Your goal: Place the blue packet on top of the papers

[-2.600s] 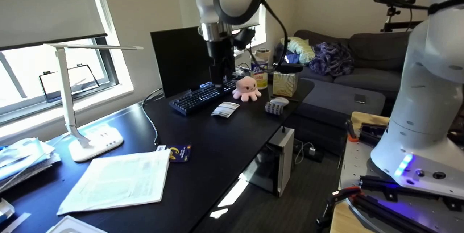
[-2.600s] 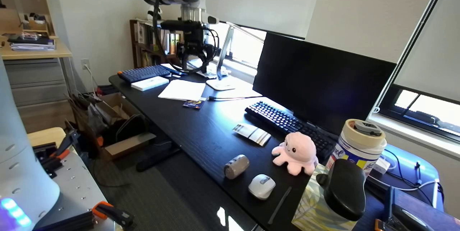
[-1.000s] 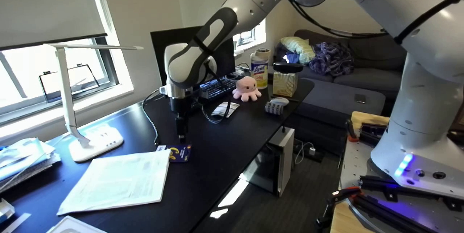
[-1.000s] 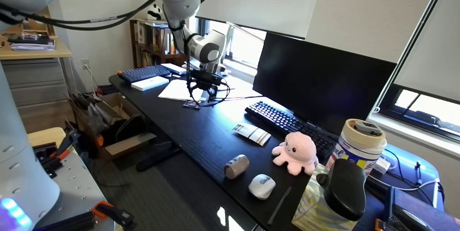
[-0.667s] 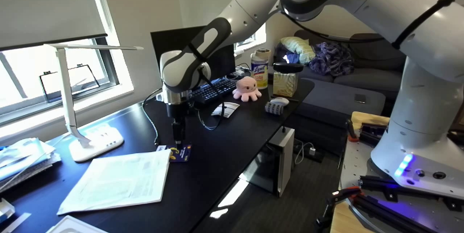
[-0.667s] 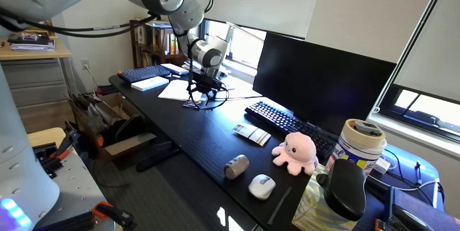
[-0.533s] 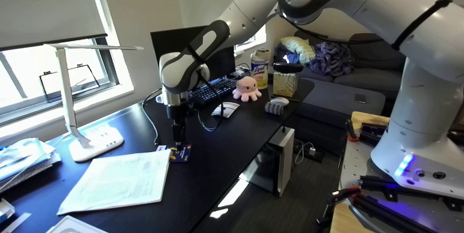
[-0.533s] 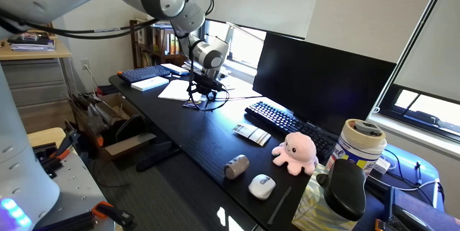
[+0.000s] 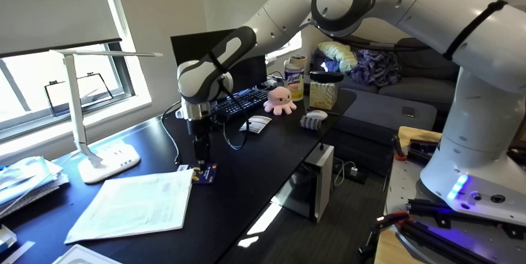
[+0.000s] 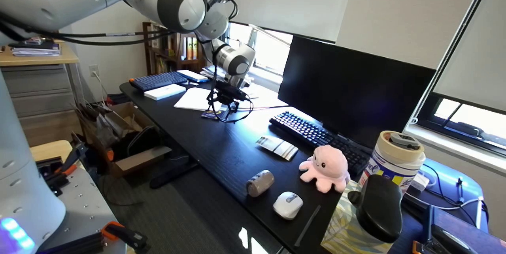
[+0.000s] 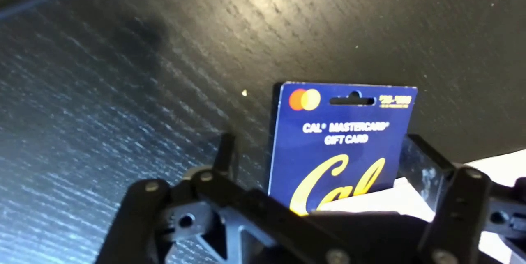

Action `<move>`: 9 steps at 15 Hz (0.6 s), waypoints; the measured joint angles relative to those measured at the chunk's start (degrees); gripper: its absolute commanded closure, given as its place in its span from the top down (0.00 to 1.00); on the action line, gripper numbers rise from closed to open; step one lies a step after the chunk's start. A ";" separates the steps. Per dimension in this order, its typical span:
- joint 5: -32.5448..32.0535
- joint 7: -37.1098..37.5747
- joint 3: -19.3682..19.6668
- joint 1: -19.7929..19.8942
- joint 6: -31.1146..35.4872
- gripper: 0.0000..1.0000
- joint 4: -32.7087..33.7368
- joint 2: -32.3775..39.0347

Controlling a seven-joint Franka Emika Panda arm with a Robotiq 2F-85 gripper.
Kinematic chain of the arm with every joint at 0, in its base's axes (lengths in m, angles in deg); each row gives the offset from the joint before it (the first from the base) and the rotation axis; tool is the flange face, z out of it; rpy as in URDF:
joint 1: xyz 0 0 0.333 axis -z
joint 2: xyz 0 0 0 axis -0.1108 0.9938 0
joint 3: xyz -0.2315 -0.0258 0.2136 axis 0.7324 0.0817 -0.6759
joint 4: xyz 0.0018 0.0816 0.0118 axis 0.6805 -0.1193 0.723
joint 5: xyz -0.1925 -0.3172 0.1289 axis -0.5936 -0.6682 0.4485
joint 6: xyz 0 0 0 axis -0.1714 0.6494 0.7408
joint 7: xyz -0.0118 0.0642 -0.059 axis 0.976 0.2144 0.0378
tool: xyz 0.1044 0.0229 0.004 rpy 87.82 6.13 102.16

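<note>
- Your end effector [image 11: 323, 157] hangs low over the blue packet [image 11: 339, 145], pointing down, its two fingers spread wide apart.
- In the wrist view, the finger on the left of the frame stands over bare counter [image 11: 193, 71], apart from the packet; the finger on the right sits right at its opposite edge, and you cannot tell whether it touches.
- The blue packet lies flat on the counter, face up to you, with yellow "Cal" lettering and white "Gift Card" print.
- One end of it runs under the papers [image 9: 135, 206], which cover part of the yellow lettering.
- The papers lie flat near the white lamp base [image 9: 115, 159].
- In both exterior views you have a dark keyboard [image 10: 312, 130] in front of the monitor [image 10: 352, 96], with a pink octopus plush [image 10: 327, 167] just beside it.
- Your arm [image 9: 283, 13] reaches in over the counter, and in an exterior view it hides part of the monitor from you.
- Toward one end of the counter, you have a white mouse [image 10: 288, 205] beside a grey cylinder [image 10: 260, 183], and a Lysol tub [image 9: 294, 83] next to a patterned box [image 9: 322, 96] with a black case [image 10: 378, 208] on top.
</note>
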 measured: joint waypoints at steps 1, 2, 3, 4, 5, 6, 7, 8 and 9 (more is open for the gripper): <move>0.30 0.00 -0.06 0.00 -0.83 1.00 0.80 0.43; 0.65 0.00 -0.16 0.00 -1.51 1.00 1.40 0.79; 0.99 0.00 -0.30 0.00 -2.14 1.00 1.92 1.16; 1.44 0.00 -0.48 -0.01 -2.72 1.00 2.44 1.58; 1.86 0.00 -0.61 -0.02 -3.09 1.00 2.78 1.92; 2.17 0.00 -0.71 -0.03 -3.31 1.00 3.03 2.22; 2.38 0.00 -0.79 -0.05 -3.41 0.75 3.23 2.48; 2.55 0.00 -0.84 -0.05 -3.48 0.73 3.46 2.74; 2.68 0.00 -0.87 -0.07 -3.62 0.67 3.79 3.01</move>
